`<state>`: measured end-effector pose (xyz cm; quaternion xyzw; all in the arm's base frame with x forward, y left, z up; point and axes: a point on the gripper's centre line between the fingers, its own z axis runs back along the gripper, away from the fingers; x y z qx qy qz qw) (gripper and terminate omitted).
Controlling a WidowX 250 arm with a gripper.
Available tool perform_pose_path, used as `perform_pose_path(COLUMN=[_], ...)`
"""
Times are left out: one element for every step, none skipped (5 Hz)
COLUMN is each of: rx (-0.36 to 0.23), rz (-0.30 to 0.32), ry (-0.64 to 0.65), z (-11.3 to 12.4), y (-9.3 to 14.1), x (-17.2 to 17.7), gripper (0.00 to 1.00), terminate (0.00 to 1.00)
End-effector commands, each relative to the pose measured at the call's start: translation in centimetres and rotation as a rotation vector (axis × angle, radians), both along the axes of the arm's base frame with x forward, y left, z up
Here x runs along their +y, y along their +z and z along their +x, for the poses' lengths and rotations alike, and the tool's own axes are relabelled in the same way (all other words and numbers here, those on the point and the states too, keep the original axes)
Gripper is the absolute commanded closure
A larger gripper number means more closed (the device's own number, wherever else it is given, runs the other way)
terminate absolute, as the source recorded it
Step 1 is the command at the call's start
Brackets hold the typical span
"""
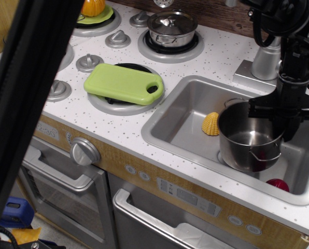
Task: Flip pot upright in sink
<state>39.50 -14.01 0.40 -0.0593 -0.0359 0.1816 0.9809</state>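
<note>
The shiny lidless pot (248, 148) stands upright in the right part of the sink (183, 116), mouth up, one wire loop handle facing the front. My gripper (282, 124) reaches down from the upper right, and its black fingers are closed over the pot's far right rim. The pot looks level and seems to rest on the sink floor.
A yellow ridged toy (211, 124) lies in the sink just left of the pot, and a red toy (277, 184) sits at its front right. The faucet (266, 59) stands behind. A green cutting board (124, 83) and a lidded pot (171, 27) are on the stove. A black bar (30, 104) blocks the left.
</note>
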Motion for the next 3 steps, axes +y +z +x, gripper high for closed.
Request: perform_pose_path(rx=[-0.042,-0.042,-0.042], rz=[0.001,0.001,0.001], ry=[-0.022,-0.022,-0.022], z=[0.72,0.72,0.72], y=[2.20,2.20,2.20], x=[0.31,0.31,0.31], gripper=[0.00,0.00,0.00], terminate=[0.00,0.00,1.00])
